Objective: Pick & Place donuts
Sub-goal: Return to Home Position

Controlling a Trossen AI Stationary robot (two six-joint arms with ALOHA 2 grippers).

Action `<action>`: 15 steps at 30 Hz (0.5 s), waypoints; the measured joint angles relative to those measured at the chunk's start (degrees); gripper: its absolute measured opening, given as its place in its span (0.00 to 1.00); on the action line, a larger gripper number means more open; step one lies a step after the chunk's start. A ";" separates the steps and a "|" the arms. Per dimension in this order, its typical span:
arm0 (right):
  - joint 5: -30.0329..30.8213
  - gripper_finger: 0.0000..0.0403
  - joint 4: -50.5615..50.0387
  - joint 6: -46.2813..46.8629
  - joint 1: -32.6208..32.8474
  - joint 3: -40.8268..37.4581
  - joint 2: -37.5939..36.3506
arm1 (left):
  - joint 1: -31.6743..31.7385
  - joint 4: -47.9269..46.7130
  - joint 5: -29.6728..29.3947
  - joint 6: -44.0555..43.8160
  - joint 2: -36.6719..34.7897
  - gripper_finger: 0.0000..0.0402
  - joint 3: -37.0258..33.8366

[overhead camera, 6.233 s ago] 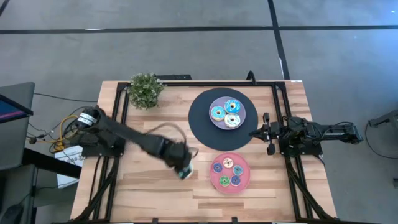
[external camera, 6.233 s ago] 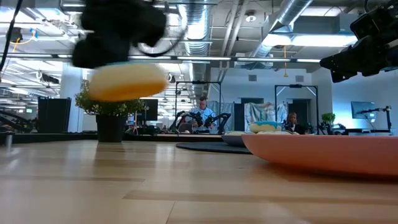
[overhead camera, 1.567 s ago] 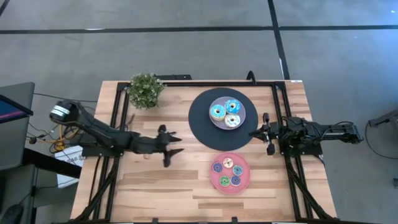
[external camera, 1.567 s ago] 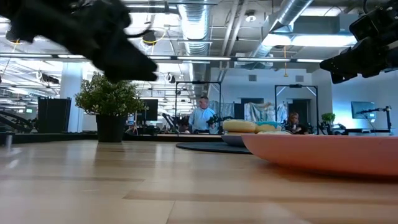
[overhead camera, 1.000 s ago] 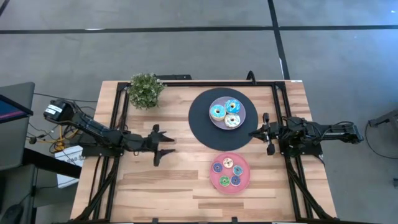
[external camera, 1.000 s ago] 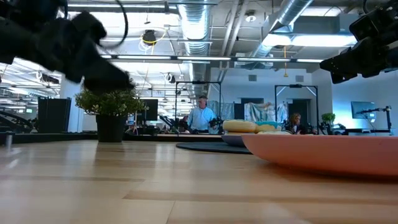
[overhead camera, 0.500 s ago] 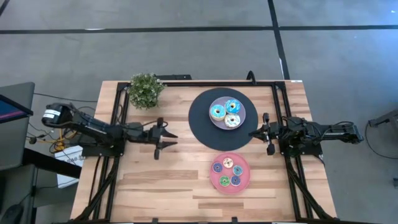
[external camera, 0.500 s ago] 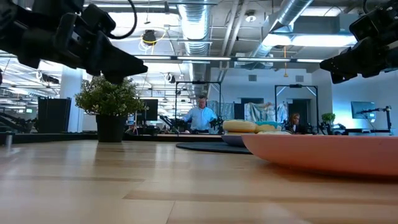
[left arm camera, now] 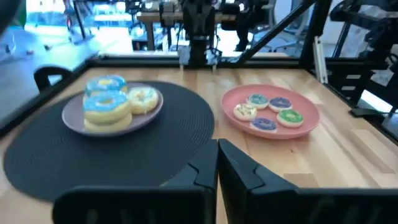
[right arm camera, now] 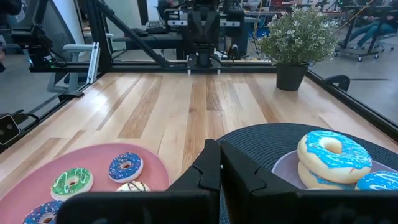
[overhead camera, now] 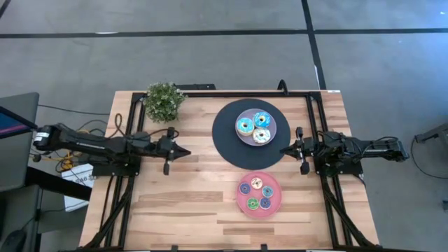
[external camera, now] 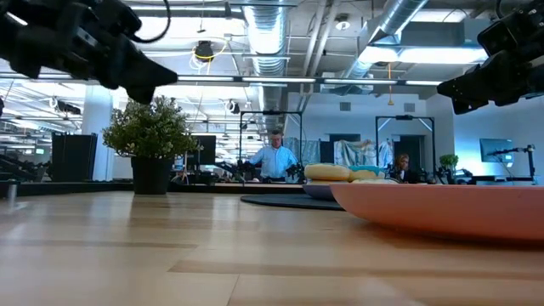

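The wooden tabletop (overhead camera: 189, 203) fills the middle of the high view; the left arm (overhead camera: 98, 143) lies stretched level along the left of the frame, its left hand (overhead camera: 183, 152) pointing toward the right, fingers pressed together and holding nothing; the right arm (overhead camera: 357, 148) waits at the right edge, its right hand (overhead camera: 285, 150) pointing left toward the disc, fingers likewise closed and empty; the black disc (overhead camera: 225, 136) sits in the upper middle of the frame, between the two hands and a little above their line; a potted plant (overhead camera: 164, 101) stands at the upper left corner of the tabletop; the pink plate (overhead camera: 257, 213) lies just below the disc, and the lavender plate (overhead camera: 274, 128) rests on the disc; the big donuts (overhead camera: 244, 127) lie flat on the lavender plate with holes facing up, two blue and one pale showing from above, and the wrist views show a blue one stacked on another; being rings, they have no long axis; five small donuts (overhead camera: 257, 184) lie flat on the pink plate, holes up, apart from each other; six seconds ago the left hand carried a donut low over the tabletop left of the pink plate; a second ago it was empty with fingers spread; it has since drawn back leftward and closed, while the right arm has not moved.
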 joint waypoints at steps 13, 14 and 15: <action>0.00 0.00 0.01 0.00 -0.02 -0.02 0.01 | 0.37 4.80 2.44 0.77 -14.81 0.00 -10.16; 0.00 0.00 0.02 0.00 -0.02 -0.02 0.02 | 0.73 3.87 2.43 0.79 -15.64 0.00 -10.16; 0.00 0.00 0.00 0.00 -0.01 -0.02 0.00 | 1.22 2.24 2.27 0.75 -16.75 0.00 -10.14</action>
